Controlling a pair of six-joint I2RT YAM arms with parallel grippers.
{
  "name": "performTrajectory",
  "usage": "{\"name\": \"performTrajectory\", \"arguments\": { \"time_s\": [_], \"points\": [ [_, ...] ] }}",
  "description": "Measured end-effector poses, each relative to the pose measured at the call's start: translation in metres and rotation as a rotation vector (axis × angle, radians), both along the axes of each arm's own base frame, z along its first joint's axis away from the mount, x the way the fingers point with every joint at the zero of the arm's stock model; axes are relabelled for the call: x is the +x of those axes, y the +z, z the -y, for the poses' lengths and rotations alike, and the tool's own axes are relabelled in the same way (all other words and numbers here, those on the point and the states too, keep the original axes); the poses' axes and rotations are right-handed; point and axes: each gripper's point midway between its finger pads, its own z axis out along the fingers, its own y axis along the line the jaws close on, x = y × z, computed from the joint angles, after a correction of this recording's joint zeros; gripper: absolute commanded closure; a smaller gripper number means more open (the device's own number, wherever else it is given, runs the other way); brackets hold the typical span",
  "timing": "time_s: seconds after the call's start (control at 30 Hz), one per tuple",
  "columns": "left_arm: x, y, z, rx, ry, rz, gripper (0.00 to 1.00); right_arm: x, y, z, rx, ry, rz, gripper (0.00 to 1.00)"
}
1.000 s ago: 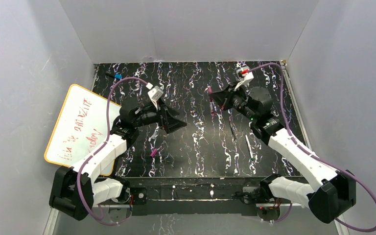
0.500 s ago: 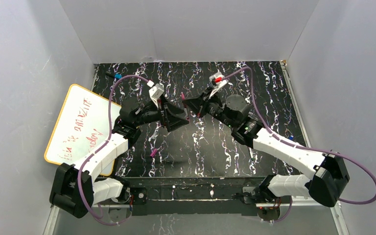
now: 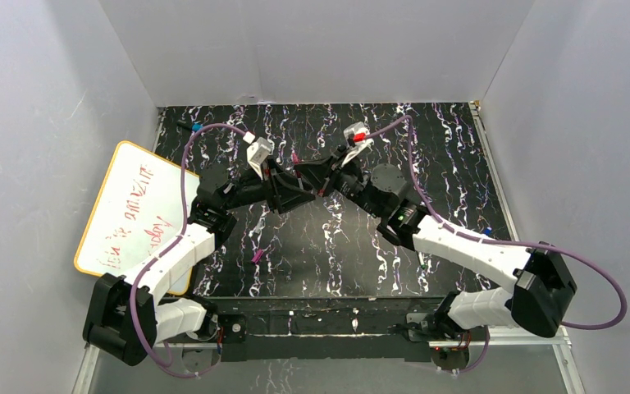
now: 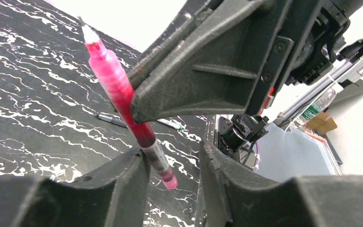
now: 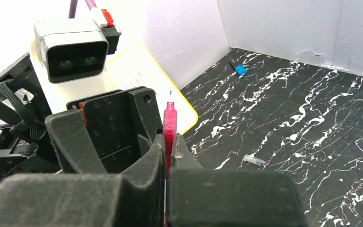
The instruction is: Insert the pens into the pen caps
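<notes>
A magenta pen hangs tilted above the table, and my right gripper is shut on its middle. The pen's tip sticks out past those fingers. My left gripper stands partly closed around the pen's lower end. That end rests against the left finger, and a gap shows to the other finger. From above, both grippers meet at the table's centre. A magenta pen cap lies near the front, a greyish cap further back. A dark pen and a white, green-ended pen lie on the table.
A whiteboard with an orange rim and red writing lies at the left edge of the black marbled table. A short black object with a blue tip sits in the far left corner. White walls close in three sides.
My right arm swung left with the pen to the table's centre and met the left gripper. The left jaws have narrowed around the pen's lower end.
</notes>
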Motion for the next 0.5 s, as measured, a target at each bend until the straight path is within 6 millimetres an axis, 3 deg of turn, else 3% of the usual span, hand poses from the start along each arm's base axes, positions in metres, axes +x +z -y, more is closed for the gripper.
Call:
{"name": "performTrajectory", "arguments": {
  "time_s": [0.1, 0.23, 0.5],
  "points": [
    [0.0001, -0.0007, -0.0001, 0.000, 0.000, -0.007, 0.77, -0.0002, -0.0001, -0.0040, 0.008, 0.005, 0.004, 0.99],
    [0.0042, -0.0034, -0.0009, 0.002, 0.015, -0.023, 1.00, -0.0031, 0.0016, -0.0068, 0.014, 0.017, 0.012, 0.99],
    [0.0072, -0.0047, -0.0030, -0.001, 0.028, -0.055, 1.00, -0.0039, 0.0039, -0.0069, 0.009, 0.016, 0.036, 0.99]
  ]
}}
